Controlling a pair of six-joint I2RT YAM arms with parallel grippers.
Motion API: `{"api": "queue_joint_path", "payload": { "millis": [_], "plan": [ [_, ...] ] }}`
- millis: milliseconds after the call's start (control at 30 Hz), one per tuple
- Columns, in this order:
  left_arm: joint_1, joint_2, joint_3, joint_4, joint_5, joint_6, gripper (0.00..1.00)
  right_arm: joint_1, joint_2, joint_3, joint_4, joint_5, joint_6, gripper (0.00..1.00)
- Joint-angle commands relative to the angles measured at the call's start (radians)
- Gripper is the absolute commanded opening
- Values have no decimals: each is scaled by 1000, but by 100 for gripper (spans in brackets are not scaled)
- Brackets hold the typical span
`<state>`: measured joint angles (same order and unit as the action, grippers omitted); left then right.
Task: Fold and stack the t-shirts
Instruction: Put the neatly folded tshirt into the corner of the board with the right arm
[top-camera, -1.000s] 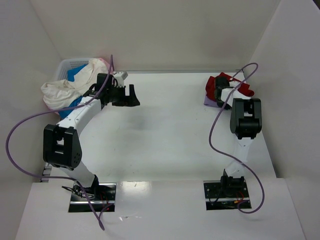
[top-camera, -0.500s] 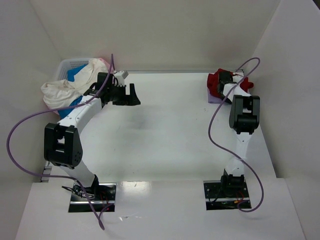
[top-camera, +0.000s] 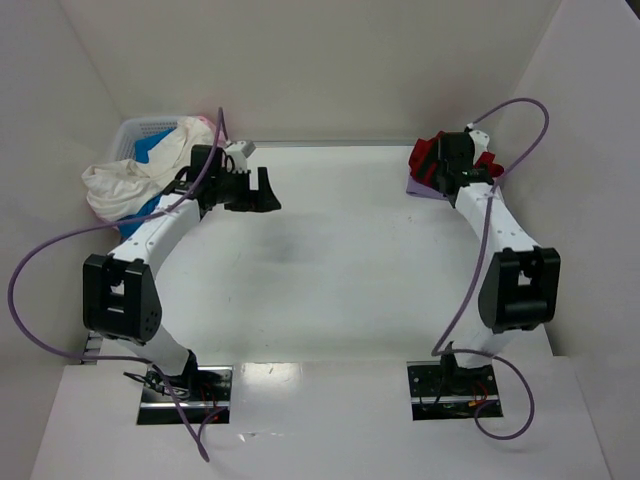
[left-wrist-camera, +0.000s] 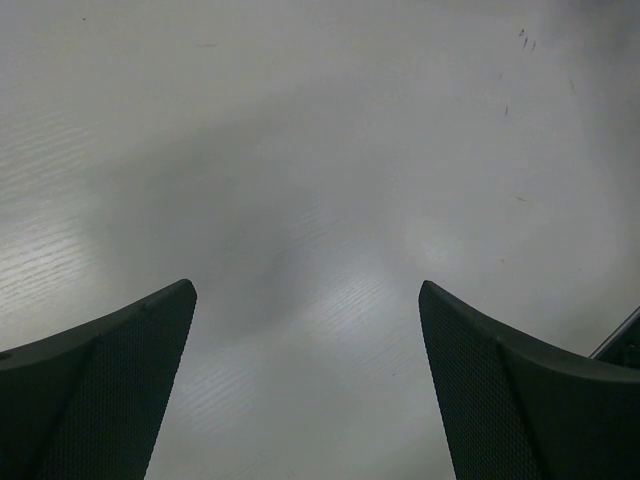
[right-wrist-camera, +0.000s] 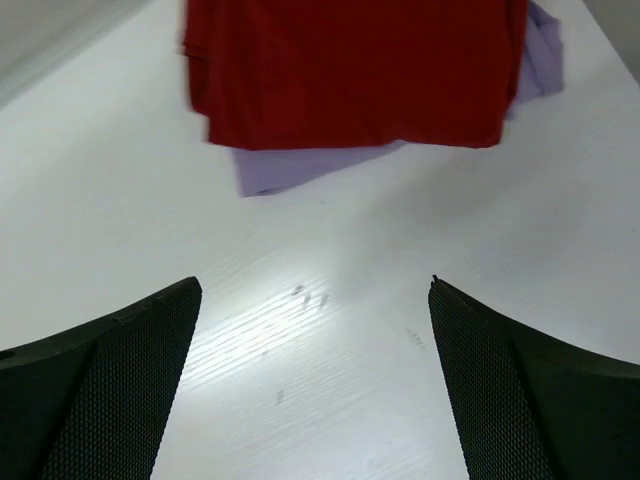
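A folded dark red t-shirt (right-wrist-camera: 350, 70) lies on top of a pale lavender t-shirt (right-wrist-camera: 300, 165) at the table's far right corner (top-camera: 423, 158). My right gripper (right-wrist-camera: 315, 290) is open just short of this stack, over bare table and holding nothing; from above it (top-camera: 441, 172) partly covers the stack. A cream-white t-shirt (top-camera: 118, 182) spills out of the basket at the far left, with bright blue (top-camera: 152, 148) and pink (top-camera: 206, 121) cloth beside it. My left gripper (top-camera: 265, 190) hangs open and empty over bare table (left-wrist-camera: 308, 290).
The white lattice basket (top-camera: 138, 130) stands in the far left corner against the wall. White walls close in the table at the back and on both sides. Purple cables loop from both arms.
My right gripper has opened and let go of the dark red t-shirt, which now rests on the lavender one. The right arm's elbow swung out to the right. The left arm stayed put.
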<state>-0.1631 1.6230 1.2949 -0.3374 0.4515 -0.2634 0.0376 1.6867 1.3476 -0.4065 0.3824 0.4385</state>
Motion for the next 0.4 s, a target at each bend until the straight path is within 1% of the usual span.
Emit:
{"api": "queue_joint_path", "payload": {
  "millis": [0, 33, 67, 100, 200, 233, 367],
  "plan": [
    [5, -93, -9, 17, 44, 9, 100, 33, -138, -50, -5, -37, 60, 100],
    [5, -106, -22, 6, 44, 9, 100, 44, -171, -70, -5, -37, 71, 100],
    [5, -141, -37, 6, 35, 9, 100, 44, -205, -89, -5, -77, 81, 100],
    [5, -159, -48, 6, 35, 9, 100, 44, -278, -134, 12, -91, 95, 100],
    [5, -227, -78, -15, -8, 9, 100, 44, -382, -185, 26, -123, 105, 100],
    [5, -241, -94, -15, -8, 9, 100, 44, -442, -185, 26, -123, 105, 100],
    [5, -290, -118, -57, -45, 9, 100, 44, -561, -228, 15, -143, 105, 100]
  ]
}}
